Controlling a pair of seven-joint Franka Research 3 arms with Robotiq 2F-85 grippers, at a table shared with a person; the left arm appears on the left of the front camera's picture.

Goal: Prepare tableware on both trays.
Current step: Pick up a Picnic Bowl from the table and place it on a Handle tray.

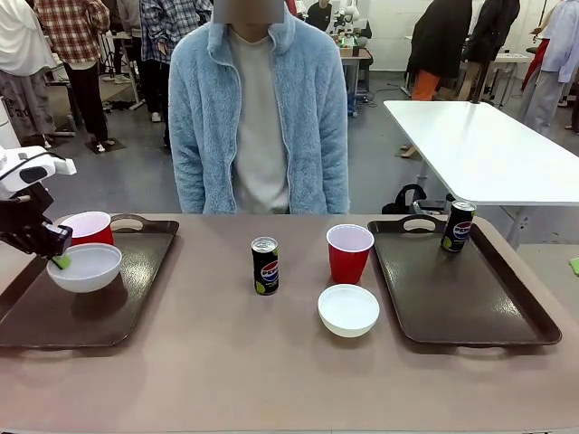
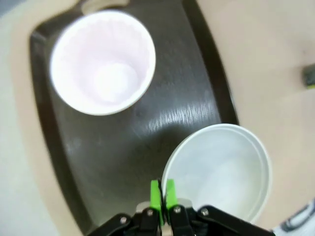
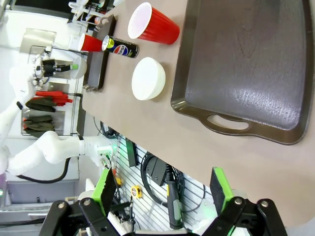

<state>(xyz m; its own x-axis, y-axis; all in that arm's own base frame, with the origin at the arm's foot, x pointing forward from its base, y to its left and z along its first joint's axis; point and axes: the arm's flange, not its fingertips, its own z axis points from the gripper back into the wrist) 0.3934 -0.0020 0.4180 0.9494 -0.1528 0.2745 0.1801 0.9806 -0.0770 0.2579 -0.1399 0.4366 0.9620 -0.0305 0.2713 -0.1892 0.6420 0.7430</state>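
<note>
Green pads (image 2: pixel 156 194) of the left gripper (image 2: pixel 162 194) sit nearest the lens in the left wrist view. They are clamped together on the thin rim of the held bowl (image 2: pixel 221 172), whose lower edge is hidden behind the gripper's black finger. This bowl faces mouth up over the left tray (image 2: pixel 147 132); whether its base touches the tray cannot be told. From the front, the left arm (image 1: pixel 27 172) comes in at the picture's left edge, mostly cut off. Its gripper tilts down and inward onto the bowl's left rim. Behind the bowl a red cup (image 2: pixel 103 61) stands upright on the same tray, its lower part hidden by bowl and gripper. The tray's left side runs out of frame.

The right gripper (image 3: pixel 162 189) hangs with its jaws wide apart and nothing between them. Its rolled view looks sideways across the table (image 1: pixel 226 362). The fingers stand against cables (image 3: pixel 152 172) beyond the table's near edge. Ahead lies the right tray (image 3: pixel 246 64), its far end cut off there.

In the front view a can (image 1: pixel 458 226) stands upright near that tray's far right corner. Between the trays stand a second can (image 1: pixel 264 266), long axis vertical, and a second cup (image 1: pixel 348 253), mouth up. Just in front of that cup sits a second bowl (image 1: pixel 348 310), mouth up. Both trays lie lengthwise from the robot's side toward the person (image 1: pixel 260 117), whose hands are hidden behind the table's far edge.
</note>
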